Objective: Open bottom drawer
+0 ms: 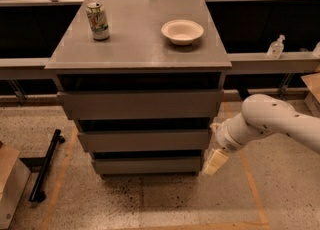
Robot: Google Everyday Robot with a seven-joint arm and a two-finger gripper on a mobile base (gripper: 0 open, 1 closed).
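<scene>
Our cream-coloured gripper [215, 162] hangs at about four o'clock in the view, just beside the right end of the bottom drawer [147, 165]. That drawer is the plain grey flat front, shortest of three, low on the grey cabinet [135, 49] near six o'clock. The gripper is parted, but we cannot tell whether it touches the front. We judge the task barely begun: the drawer looks shut, so catching its edge and pulling it out are both left. The white arm [265, 121] is cut off at three o'clock. The drawer's inside is hidden. On the cabinet top, a green-and-white drinks can [98, 20] stands at eleven o'clock and a white bowl [182, 31] at twelve.
</scene>
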